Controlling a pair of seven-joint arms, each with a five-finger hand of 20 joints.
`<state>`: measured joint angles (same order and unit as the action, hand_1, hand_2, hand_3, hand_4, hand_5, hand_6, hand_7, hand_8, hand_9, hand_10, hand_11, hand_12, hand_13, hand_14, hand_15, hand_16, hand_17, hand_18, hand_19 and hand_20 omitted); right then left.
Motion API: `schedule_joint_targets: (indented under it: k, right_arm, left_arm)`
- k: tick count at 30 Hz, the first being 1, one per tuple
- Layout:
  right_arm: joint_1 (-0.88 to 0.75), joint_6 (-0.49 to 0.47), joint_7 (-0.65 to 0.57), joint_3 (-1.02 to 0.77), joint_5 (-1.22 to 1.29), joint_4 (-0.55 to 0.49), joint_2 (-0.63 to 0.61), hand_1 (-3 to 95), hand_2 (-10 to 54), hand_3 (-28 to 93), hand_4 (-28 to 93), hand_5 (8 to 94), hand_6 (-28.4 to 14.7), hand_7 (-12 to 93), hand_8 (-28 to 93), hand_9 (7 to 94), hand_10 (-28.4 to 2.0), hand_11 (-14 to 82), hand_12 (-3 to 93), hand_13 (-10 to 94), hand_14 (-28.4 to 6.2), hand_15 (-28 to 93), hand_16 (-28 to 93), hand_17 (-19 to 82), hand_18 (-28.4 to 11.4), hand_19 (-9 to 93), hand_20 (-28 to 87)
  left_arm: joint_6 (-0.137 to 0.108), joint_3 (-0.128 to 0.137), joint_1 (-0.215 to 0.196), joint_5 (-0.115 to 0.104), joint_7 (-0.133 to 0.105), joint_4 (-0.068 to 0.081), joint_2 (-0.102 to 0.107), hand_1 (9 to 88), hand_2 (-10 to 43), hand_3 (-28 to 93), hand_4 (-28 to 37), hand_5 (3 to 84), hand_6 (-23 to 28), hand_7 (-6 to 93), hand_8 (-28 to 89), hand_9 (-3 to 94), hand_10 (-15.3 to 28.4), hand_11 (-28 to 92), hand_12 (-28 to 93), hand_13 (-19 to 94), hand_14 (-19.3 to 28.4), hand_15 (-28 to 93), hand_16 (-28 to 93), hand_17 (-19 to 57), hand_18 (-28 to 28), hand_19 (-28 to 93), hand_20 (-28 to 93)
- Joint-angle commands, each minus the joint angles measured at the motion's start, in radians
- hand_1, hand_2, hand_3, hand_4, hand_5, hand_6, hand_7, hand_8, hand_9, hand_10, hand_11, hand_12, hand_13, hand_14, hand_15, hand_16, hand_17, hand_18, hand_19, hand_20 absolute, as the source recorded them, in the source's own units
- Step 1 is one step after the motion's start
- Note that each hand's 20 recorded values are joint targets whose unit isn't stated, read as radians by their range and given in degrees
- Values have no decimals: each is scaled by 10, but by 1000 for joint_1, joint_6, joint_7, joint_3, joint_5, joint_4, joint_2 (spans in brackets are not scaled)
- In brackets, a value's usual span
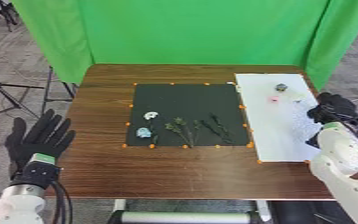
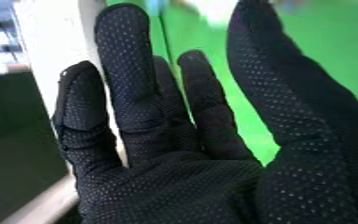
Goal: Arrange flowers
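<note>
right hand (image 2: 180, 187) closest to the lens in the wrist view, partly open with nothing in the grip. in the head view, sitting by the right edge of the white sheet (image 1: 273, 142).

ok, flowers: got a white flower (image 1: 151, 115) on the left part of the black sheet (image 1: 180, 95), with a blue flower (image 1: 143, 132) on its near side. then green sprigs (image 1: 190, 133) around the middle and a dark sprig (image 1: 215, 126) just right of those. biggest worry imo: thin stems lying flat. could easily scrape the sheet with thick gloved fingertips and come up with zilch, or snag two sprigs at once from such tight spacing. might crush a bloom too by squeezing at the head instead of the stem.

over on the white sheet, a pink flower (image 1: 274, 99) and a greyish clump (image 1: 281, 87) toward the far end, plus some pale lacy stuff (image 1: 305, 122) right next to the right hand. could sweep that out of place with one low move left. safer to lift first, then cross.

further out, left hand (image 1: 35, 147) by the left edge of the table (image 1: 175, 175), partly open and empty. could bump the white flower by barging in from that side.
</note>
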<state>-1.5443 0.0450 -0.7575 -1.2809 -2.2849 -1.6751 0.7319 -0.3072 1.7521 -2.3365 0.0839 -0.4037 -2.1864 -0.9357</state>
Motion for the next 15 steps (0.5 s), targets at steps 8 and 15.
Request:
schedule_joint_targets:
  k: [8,15]
  right_arm:
    - [223,-41,-25,131,133,214,7,449,-85,782,-282,431,-62,165,-149,472,-123,166,62,631,-114,539,183,350,-220,860,269]
    - [179,-69,-1,107,157,222,20,535,-94,729,-283,553,-26,193,-157,607,-107,162,112,663,-79,447,322,360,-208,848,291]
  left_arm:
    - [22,-8,-4,7,17,1,-8,268,136,690,-283,363,61,165,-108,304,127,223,105,201,135,356,-81,-58,120,278,88]
    - [22,-5,1,13,29,2,-6,268,135,687,-283,363,62,164,-107,303,127,222,107,200,135,355,-80,-58,120,278,89]
